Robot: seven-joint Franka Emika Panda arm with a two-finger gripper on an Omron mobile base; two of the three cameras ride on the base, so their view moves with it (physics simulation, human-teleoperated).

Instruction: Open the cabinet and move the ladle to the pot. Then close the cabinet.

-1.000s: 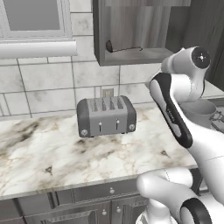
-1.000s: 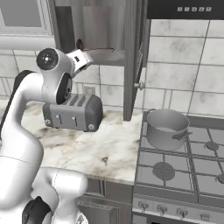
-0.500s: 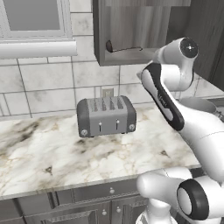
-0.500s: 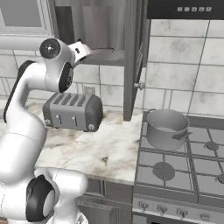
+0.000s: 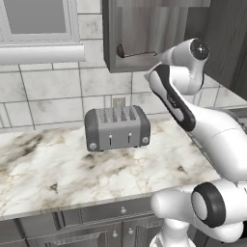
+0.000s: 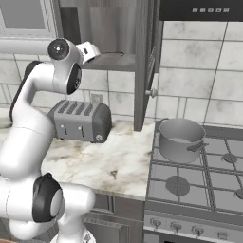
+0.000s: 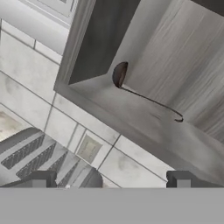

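Observation:
The cabinet [image 5: 144, 29] stands open, and its door [image 6: 144, 57] with the round knob [image 6: 153, 92] swings out to the right. On the cabinet's bottom shelf lies the dark ladle [image 5: 135, 53], bowl to the left and thin handle to the right. The hand view shows the same ladle [image 7: 146, 98] from in front. My gripper [image 7: 111, 179] is open, fingers wide apart and holding nothing, just below and in front of the shelf edge. The white hand [image 6: 89, 49] is raised beside the shelf. The grey pot [image 6: 180, 140] sits on the stove's rear left burner.
A grey four-slot toaster [image 5: 117, 128] stands on the marble counter [image 5: 58, 173] under the cabinet, directly below my hand. The stove [image 6: 199, 185] lies to the right, with a range hood [image 6: 204, 9] above. A window [image 5: 38, 19] is at the upper left.
The arm has risen and swung left toward the open cabinet, bringing the hand up to the level of the shelf. The ladle, the pot and the door have not moved.

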